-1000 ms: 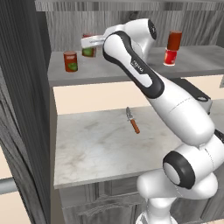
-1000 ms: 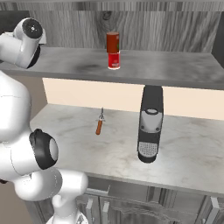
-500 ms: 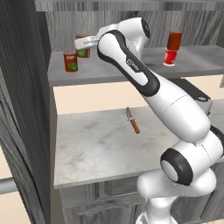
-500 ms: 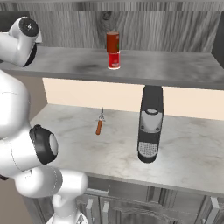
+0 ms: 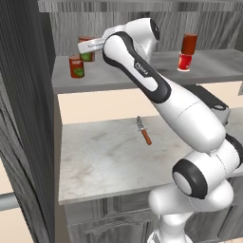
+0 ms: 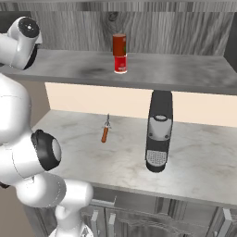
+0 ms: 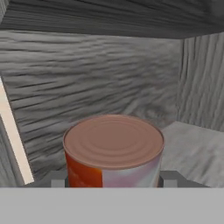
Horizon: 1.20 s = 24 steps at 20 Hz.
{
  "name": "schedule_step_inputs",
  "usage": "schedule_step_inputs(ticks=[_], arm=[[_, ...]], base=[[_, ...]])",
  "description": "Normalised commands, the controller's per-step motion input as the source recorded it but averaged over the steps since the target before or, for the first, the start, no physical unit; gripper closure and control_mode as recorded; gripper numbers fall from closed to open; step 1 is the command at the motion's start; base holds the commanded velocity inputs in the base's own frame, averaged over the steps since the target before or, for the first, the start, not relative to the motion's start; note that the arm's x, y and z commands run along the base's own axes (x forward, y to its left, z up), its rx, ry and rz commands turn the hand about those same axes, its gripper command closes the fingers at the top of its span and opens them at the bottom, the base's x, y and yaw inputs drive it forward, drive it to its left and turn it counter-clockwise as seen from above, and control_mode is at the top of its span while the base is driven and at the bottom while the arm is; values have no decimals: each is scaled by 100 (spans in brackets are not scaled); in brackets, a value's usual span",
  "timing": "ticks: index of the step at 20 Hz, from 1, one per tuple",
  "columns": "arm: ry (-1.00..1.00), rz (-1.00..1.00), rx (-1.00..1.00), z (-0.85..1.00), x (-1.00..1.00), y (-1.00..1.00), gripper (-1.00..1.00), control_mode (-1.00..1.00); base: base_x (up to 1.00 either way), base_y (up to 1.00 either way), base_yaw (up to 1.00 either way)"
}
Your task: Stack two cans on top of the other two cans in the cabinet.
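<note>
Pincer (image 5: 83, 47) sits up at the cabinet shelf (image 5: 118, 76), closed around a red can (image 5: 87, 53) with a green label patch; hand view shows that can's ribbed lid (image 7: 113, 141) close up, a grey finger tip (image 7: 173, 178) pressed at each side. Held can hangs just behind and right of a second green-patch can (image 5: 76, 67), which stands upright on the shelf board near the left end. Whether the held can touches the shelf, cannot tell. Far right on the same shelf, a plain darker red can (image 5: 189, 43) is stacked on a can with a white lower band (image 5: 184, 62), both upright. Right base view shows this stack (image 6: 120, 53) against the grained back wall (image 6: 162, 32). Below, on the marble surface (image 5: 109, 156), an orange-handled knife (image 5: 144, 131) lies flat, well apart from a dark coffee machine (image 6: 159, 130) standing to its right.
</note>
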Motion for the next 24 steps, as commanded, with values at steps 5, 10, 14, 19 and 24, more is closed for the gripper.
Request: schedule_step_inputs(ticks=[5,10,14,19,24], arm=[[-4,0,-3,1,14,0,100,-100],[0,0,-1,0,13,2,100,-100],[0,0,0,0,9,11,100,-100],[0,0,0,0,9,17,100,-100],[0,0,0,0,13,14,100,-100]], base=[[0,0,0],[0,0,0],[0,0,0],[0,0,0],[0,0,0]])
